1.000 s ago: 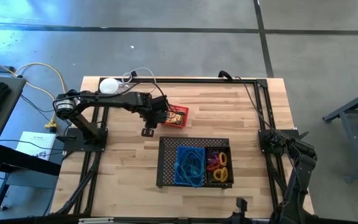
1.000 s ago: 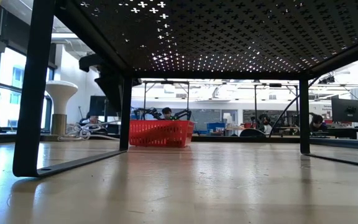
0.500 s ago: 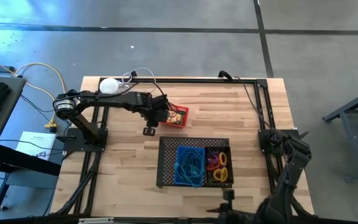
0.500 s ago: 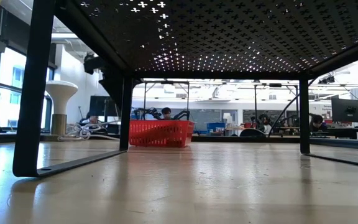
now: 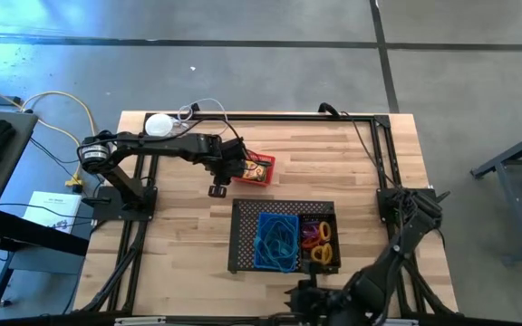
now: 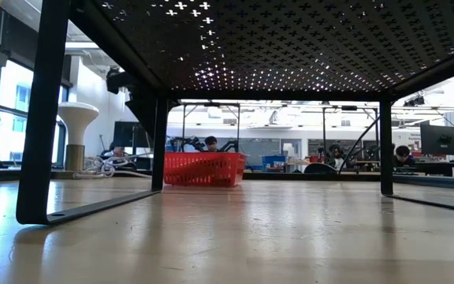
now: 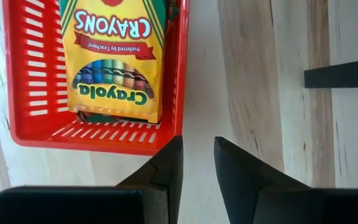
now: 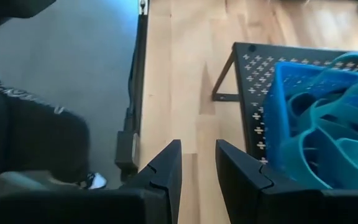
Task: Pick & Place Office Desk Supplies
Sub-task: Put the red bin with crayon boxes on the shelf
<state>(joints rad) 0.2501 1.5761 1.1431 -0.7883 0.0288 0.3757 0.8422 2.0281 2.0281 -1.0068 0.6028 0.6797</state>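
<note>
Yellow crayon box in the red basket, left gripper just beside it with nothing in its fingers

The yellow cardboard crayon box (image 7: 112,59) lies flat inside the small red plastic mesh basket (image 7: 33,74), which sits on the pale wooden table (image 5: 188,235) well apart from the large flat black perforated tray (image 5: 241,231). On that tray stand a blue mesh basket (image 5: 276,241) and, just beside it, a dark mesh basket (image 5: 318,244) holding yellow, orange and red rubber-band loops (image 5: 319,237). The left gripper (image 7: 197,163) hovers just beside the red basket's rim, its two dark fingers nearly together with a narrow gap, pinching nothing. The right gripper (image 8: 197,167) is near the tray's front corner by the blue basket, fingers likewise nearly closed and empty.
</note>
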